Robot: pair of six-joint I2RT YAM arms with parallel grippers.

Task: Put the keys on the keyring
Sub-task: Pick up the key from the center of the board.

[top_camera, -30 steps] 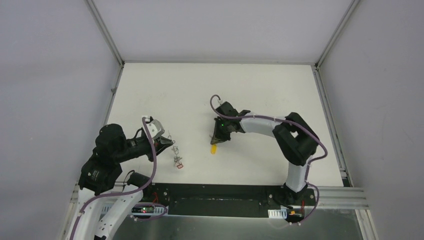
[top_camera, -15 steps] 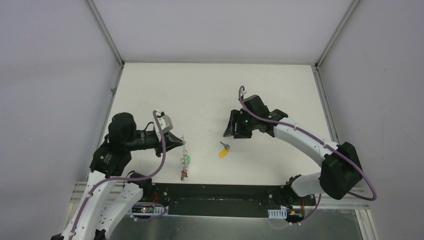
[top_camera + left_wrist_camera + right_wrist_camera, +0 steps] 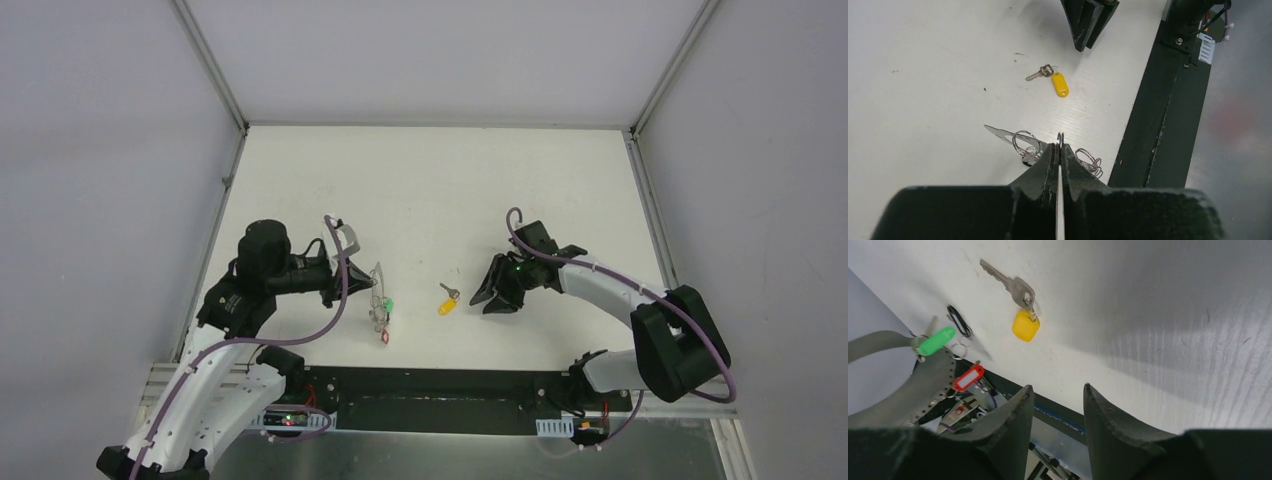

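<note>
**On the table's near half: keyring clamped, yellow-tagged key loose**

On the near half of the white table (image 3: pixel 430 180), the left gripper (image 3: pixel 1060 148) has its jaws pressed together on the thin wire of the keyring (image 3: pixel 377 288). In the overhead view the keyring trails toward 6 o'clock. Bunched along it are a green tag (image 3: pixel 937 340), a black tag (image 3: pixel 958 320) just beside that, and a red tag (image 3: pixel 968 378) nearest the table edge. The yellow-tagged key (image 3: pixel 448 299) lies flat on the table at 3 o'clock from the keyring, apart from it. The right gripper (image 3: pixel 1057 402) sits at 3 o'clock from that key, near it, jaws spread and holding nothing.
</note>
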